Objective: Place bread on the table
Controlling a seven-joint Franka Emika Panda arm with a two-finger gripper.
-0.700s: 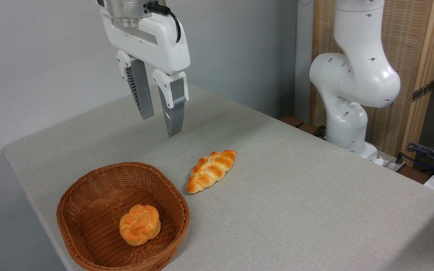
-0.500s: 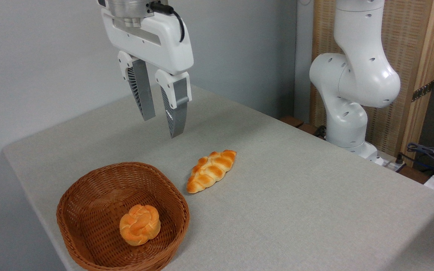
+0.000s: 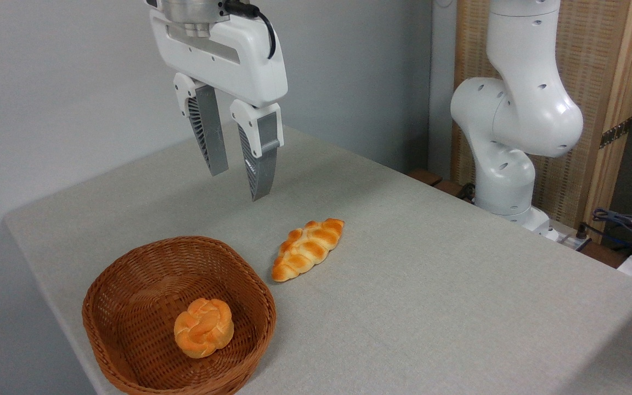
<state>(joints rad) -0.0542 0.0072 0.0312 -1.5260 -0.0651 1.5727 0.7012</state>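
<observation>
The bread (image 3: 203, 327), a small round golden knotted bun, lies inside the brown wicker basket (image 3: 124, 285) at the lower left of the grey-beige table (image 3: 431, 285). My gripper (image 3: 239, 185) hangs well above the table, behind the basket and up-left of a braided loaf. Its two ribbed fingers (image 3: 261, 164) point down, spread apart, with nothing between them.
A longer braided oval loaf (image 3: 308, 248) lies on the cloth just right of the basket. The arm's white base (image 3: 513, 120) stands at the table's far right edge, with cables (image 3: 623, 225) beyond it. A wall runs behind the table on the left.
The gripper has drifted slightly to the right and turned a little. The bun, the loaf and the basket have not moved.
</observation>
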